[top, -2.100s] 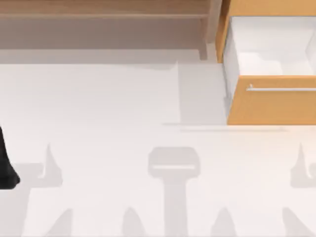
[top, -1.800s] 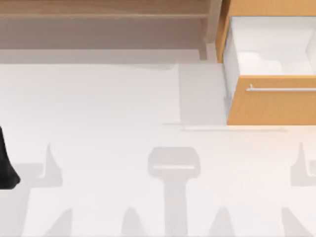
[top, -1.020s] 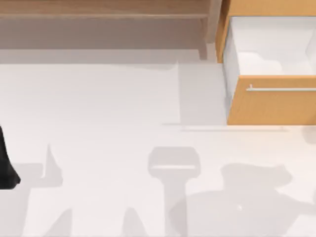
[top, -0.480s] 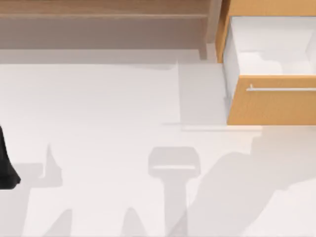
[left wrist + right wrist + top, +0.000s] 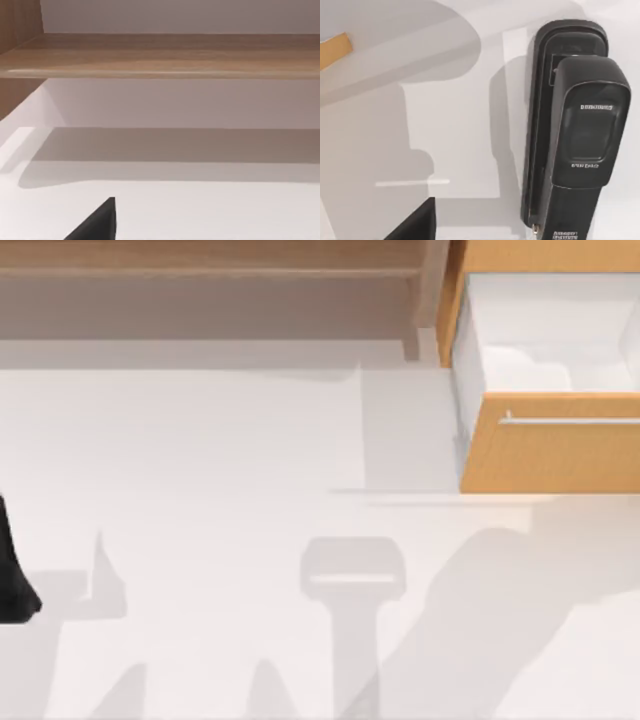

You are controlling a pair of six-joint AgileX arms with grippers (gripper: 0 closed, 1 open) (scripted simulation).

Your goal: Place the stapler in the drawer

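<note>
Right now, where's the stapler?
The stapler shows in the right wrist view, lying flat on the white table close under that camera, not yet in the drawer, which stands open at the top view's upper right.

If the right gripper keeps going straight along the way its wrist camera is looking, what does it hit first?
Most likely the long black bar-shaped stapler, lying on the white table close ahead in the right wrist view. Nothing stands between the camera and it there, though how far off it is stays unclear.
</note>
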